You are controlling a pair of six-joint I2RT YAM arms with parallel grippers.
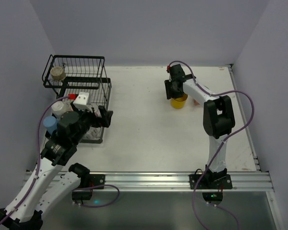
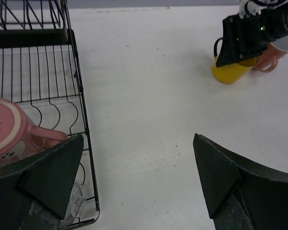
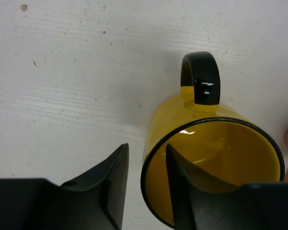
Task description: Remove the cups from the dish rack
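The yellow cup [image 3: 209, 120] with a black handle stands upright on the white table, right of centre [image 1: 178, 102]. My right gripper [image 3: 147, 146] is open and straddles its left rim, one finger inside and one outside, with a small gap on each side. A salmon-orange cup [image 2: 270, 60] stands just beside the yellow one. The black wire dish rack [image 1: 93, 79] is at the left. A pink cup [image 2: 9, 127] lies in its lower tray, next to a clear glass [image 2: 76, 201]. My left gripper [image 2: 138, 139] is wide open and empty, beside the rack's right edge.
A beige cup [image 1: 57, 73] sits in the rack's upper tier. A light blue cup [image 1: 50, 123] is in the lower part, partly hidden by my left arm. Purple walls enclose the table on three sides.
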